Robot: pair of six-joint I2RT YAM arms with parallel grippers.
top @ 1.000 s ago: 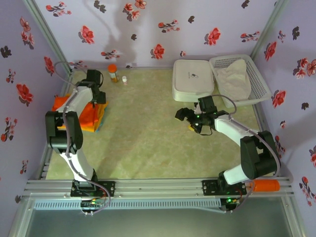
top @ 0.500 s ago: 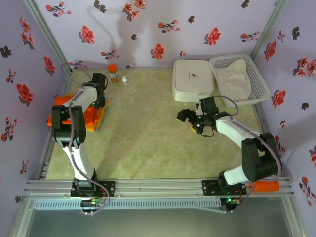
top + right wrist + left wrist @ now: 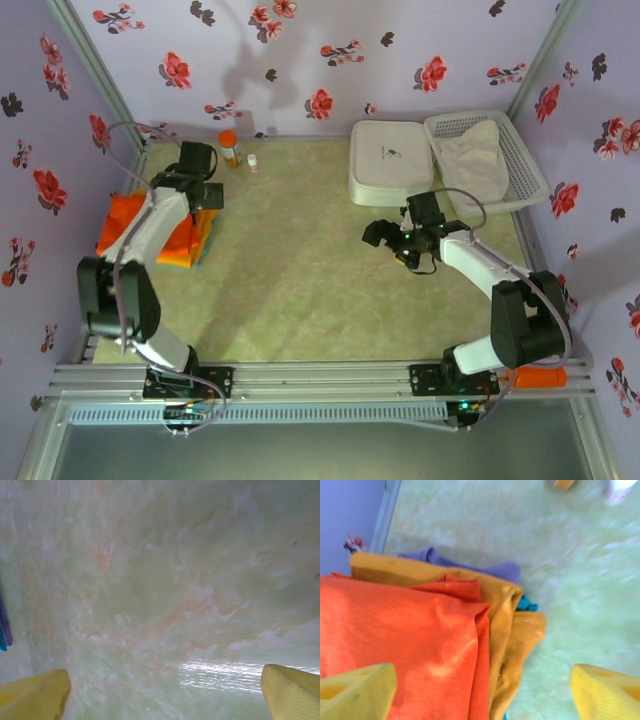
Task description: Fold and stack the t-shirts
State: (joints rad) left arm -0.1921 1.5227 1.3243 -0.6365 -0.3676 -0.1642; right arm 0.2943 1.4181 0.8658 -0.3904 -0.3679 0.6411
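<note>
Orange-red tee [image 3: 395, 630] atop mustard tee [image 3: 507, 597] by left wall [image 3: 350, 520]; left gripper [image 3: 481, 692] apart above edge; right gripper [image 3: 165, 690] apart over mat [image 3: 160, 580].

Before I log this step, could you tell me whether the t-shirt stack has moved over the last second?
No. The t-shirt stack lies where it did, the same way left of and nearer than the orange-capped bottle.

The white case's [image 3: 390, 160] small mark is unreadable.

T-shirt stack [image 3: 122, 216] at left of table [image 3: 300, 270]; basket [image 3: 531, 166] in far-right corner.
</note>
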